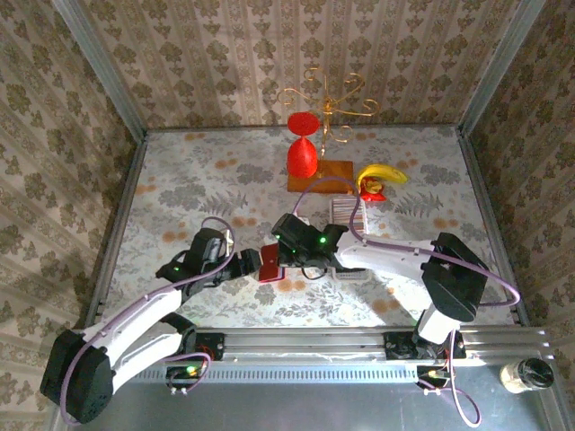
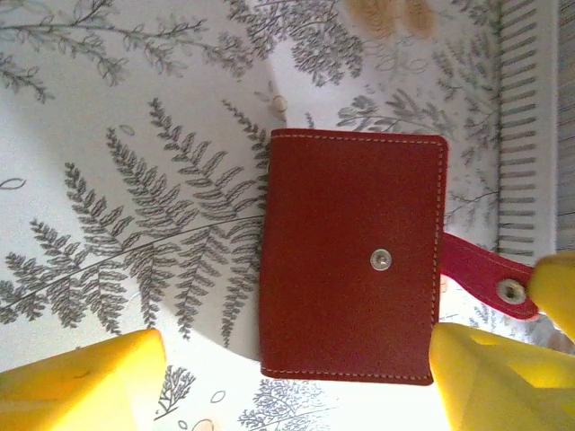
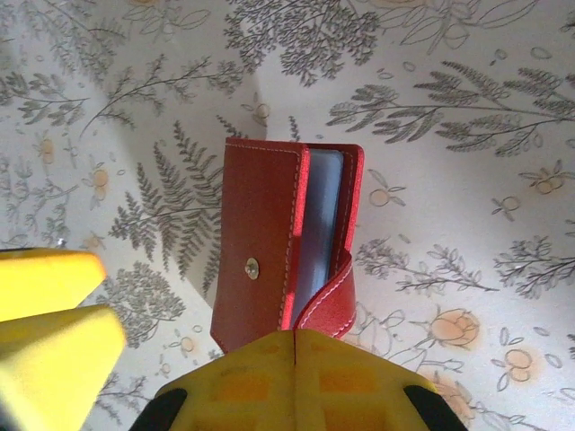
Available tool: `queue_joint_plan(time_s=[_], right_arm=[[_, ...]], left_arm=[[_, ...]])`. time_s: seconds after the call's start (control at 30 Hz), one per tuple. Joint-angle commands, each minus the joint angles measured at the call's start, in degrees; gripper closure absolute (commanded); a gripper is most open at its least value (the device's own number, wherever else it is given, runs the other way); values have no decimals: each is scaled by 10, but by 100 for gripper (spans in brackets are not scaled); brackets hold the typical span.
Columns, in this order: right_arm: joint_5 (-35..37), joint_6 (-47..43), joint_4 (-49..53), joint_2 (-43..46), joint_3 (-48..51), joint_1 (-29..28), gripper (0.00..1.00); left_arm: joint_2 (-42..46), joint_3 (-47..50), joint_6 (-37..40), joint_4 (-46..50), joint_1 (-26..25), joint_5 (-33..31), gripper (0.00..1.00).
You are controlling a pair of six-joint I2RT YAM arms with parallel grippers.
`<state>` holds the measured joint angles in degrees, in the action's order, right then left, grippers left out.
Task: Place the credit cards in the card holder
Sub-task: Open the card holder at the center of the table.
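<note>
The right gripper (image 3: 295, 346), pressed together, pinches the clasp tab of the card holder (image 3: 269, 269). The holder hangs between both arms. The left gripper (image 2: 296, 377) is spread around it. A white slatted rack lies behind, nearer the right arm.

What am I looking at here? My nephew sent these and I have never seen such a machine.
These are two robot arms bolted to a flowery table. One picture looks down from above; the other two come from cameras on each wrist, so the yellow shapes are the claws' own fingers. A red card holder is held up in the air. On the table lie a white slatted rack, a red glass on a wooden board, and a banana. The right claw is shut on the holder's strap; the left claw is open around the holder.
</note>
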<state>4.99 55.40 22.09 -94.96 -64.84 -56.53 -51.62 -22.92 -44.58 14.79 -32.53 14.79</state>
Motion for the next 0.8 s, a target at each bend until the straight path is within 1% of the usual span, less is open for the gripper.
queue_joint_plan(time_s=[0.0,0.07,0.2,0.3,0.4,0.53,0.67,0.73,0.77], right_arm=[[-8,13,-29,30,9,-7,100],[-6,16,-45,42,20,-7,100],[5,15,-45,55,21,-7,100],[2,13,-43,51,20,-7,100],[0,15,-48,47,21,-7,100],[1,15,-40,46,21,-7,100],[10,14,-27,49,25,-5,100],[12,16,-22,49,30,-1,100],[13,17,-19,48,33,1,100]], left_arm=[[-8,-25,4,4,2,6,18],[-8,-31,1,1,2,12,15],[-10,-35,4,-8,3,10,10],[-24,-38,2,-8,4,9,9],[-41,-36,0,-20,5,13,12],[-61,-46,11,-19,9,9,24],[-75,-50,21,-11,25,10,43],[-74,-46,23,-13,34,13,50],[-73,-42,24,-13,38,14,57]])
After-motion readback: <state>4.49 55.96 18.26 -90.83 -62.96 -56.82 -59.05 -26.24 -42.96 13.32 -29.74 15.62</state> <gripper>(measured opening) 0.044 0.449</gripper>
